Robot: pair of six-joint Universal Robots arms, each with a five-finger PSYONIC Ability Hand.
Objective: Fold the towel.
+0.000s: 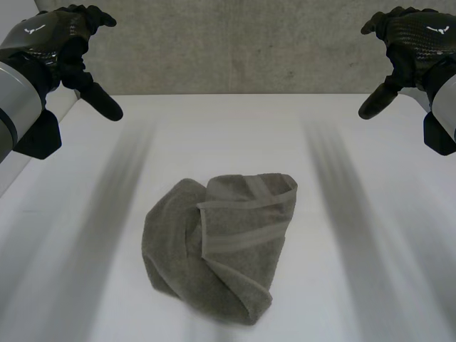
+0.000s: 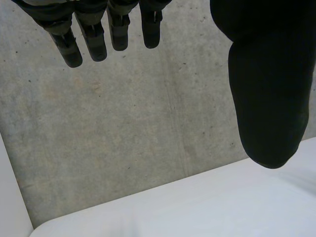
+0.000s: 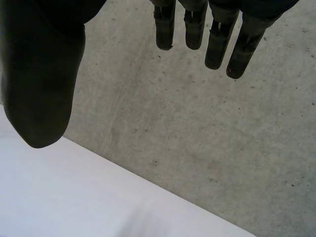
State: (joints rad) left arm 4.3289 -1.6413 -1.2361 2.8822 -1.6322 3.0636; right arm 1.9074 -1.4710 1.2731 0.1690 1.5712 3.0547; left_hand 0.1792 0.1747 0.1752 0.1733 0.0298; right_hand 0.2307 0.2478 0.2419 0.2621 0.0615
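Observation:
A grey-green towel [image 1: 217, 244] lies crumpled in the middle of the white table [image 1: 370, 285], one banded edge folded over on top. My left hand [image 1: 50, 39] is raised at the far left, well above and away from the towel, fingers [image 2: 91, 34] straight and thumb [image 2: 269, 94] spread, holding nothing. My right hand [image 1: 417, 39] is raised at the far right in the same way, with its fingers [image 3: 217, 37] straight and its thumb [image 3: 42, 84] apart, also empty.
A grey concrete wall [image 1: 235, 50] stands behind the table's far edge; it is also in the left wrist view [image 2: 123, 128] and the right wrist view [image 3: 207, 133]. White tabletop surrounds the towel on all sides.

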